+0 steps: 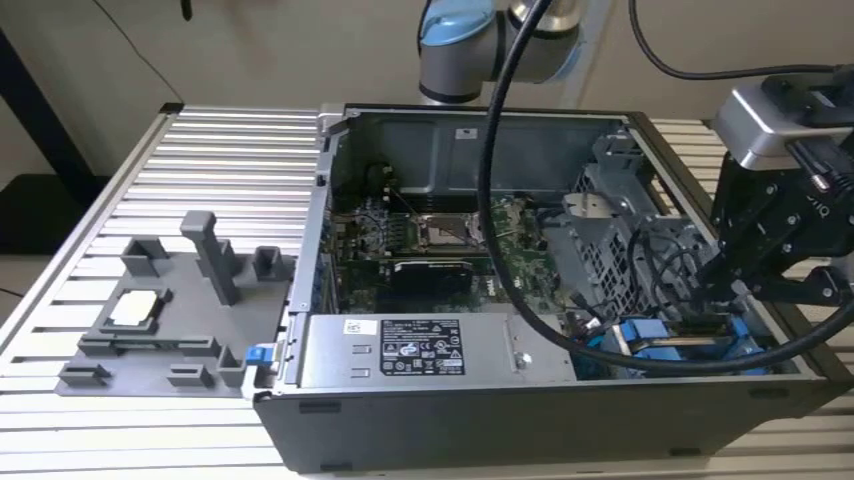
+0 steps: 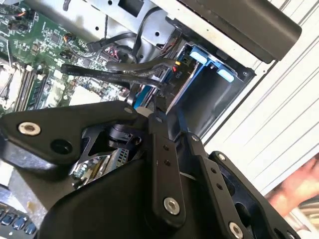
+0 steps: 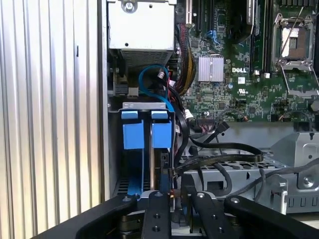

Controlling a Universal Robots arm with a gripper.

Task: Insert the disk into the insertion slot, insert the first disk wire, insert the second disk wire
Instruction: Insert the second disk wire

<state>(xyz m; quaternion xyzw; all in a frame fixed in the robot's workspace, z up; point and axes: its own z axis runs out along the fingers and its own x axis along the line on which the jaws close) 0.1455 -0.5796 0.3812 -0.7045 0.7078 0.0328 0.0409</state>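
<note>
The disk (image 3: 160, 134) stands on edge in its blue carrier inside the insertion slot (image 3: 144, 105) of the grey drive cage, beside a second blue carrier (image 3: 132, 135). In the exterior view the blue carriers (image 1: 654, 338) lie at the case's front right corner. My gripper (image 1: 714, 300) hangs just above the disk's rear end. Its fingers (image 3: 158, 214) converge on the small black connector of a flat black disk wire (image 3: 224, 158). In the second wrist view the gripper (image 2: 147, 107) hangs part open at that end of the disk wire (image 2: 109, 73) beside the blue carrier (image 2: 204, 59).
The open computer case (image 1: 307, 400) rests on a slatted metal table (image 1: 227, 150). It holds a labelled power-supply box (image 1: 414, 350), the motherboard (image 1: 441, 235) and loose cables (image 3: 154, 79). A grey fixture (image 1: 160, 320) stands at the exterior view's left. A blurred hand (image 2: 299, 189) shows beyond the case.
</note>
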